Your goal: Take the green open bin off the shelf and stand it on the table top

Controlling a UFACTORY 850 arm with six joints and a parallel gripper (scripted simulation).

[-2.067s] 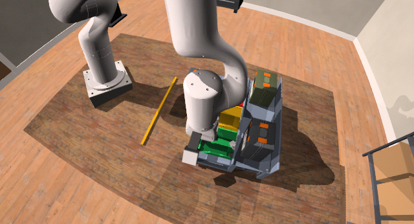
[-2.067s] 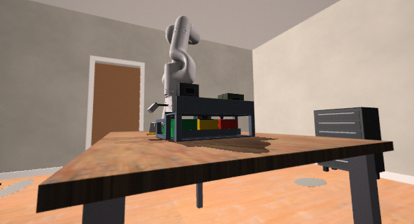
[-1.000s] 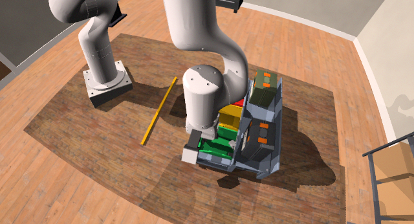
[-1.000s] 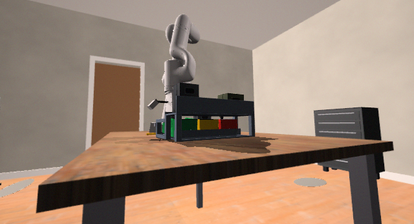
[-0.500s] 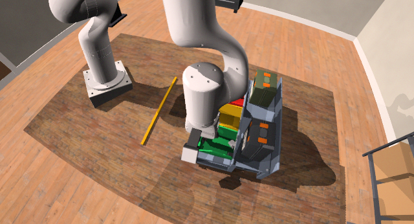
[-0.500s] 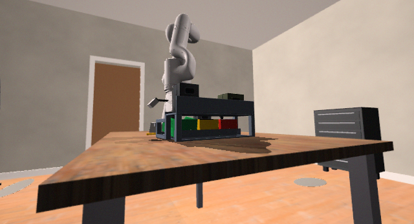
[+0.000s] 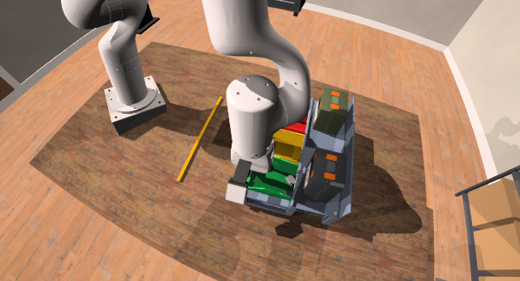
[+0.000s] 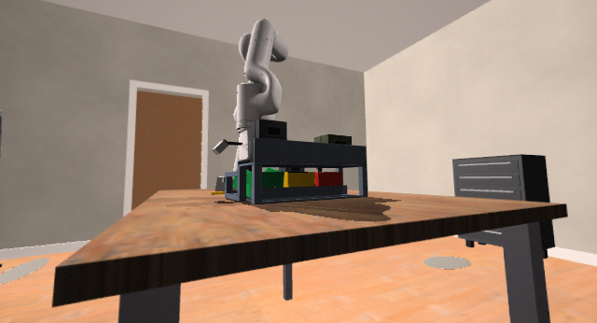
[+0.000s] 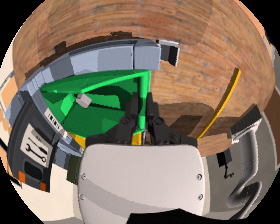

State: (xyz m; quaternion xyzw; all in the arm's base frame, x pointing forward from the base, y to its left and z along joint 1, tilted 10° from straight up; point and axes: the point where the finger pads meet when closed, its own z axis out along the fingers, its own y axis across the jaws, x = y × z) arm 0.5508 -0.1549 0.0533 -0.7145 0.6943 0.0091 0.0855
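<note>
The green open bin (image 7: pixel 270 183) (image 8: pixel 267 178) (image 9: pixel 100 108) sits at the end of the grey shelf's (image 7: pixel 331 142) (image 8: pixel 308 152) (image 9: pixel 91 60) lower level, beside a yellow bin (image 7: pixel 289 144) (image 8: pixel 298 179) and a red bin (image 7: pixel 299 127) (image 8: pixel 328 178). A small grey part (image 9: pixel 83 100) (image 7: pixel 290 179) lies inside it. My gripper (image 9: pixel 142 100) reaches down from above and is shut on the green bin's side wall, at its outer edge. In the top view the wrist hides the fingers.
An olive box (image 7: pixel 333 110) (image 8: pixel 332 138) and a dark box (image 7: pixel 325 177) (image 8: pixel 271 128) stand on the shelf's top. A thin yellow stick (image 7: pixel 199 140) (image 9: pixel 227 99) lies on the table between the shelf and the robot base (image 7: pixel 134 104).
</note>
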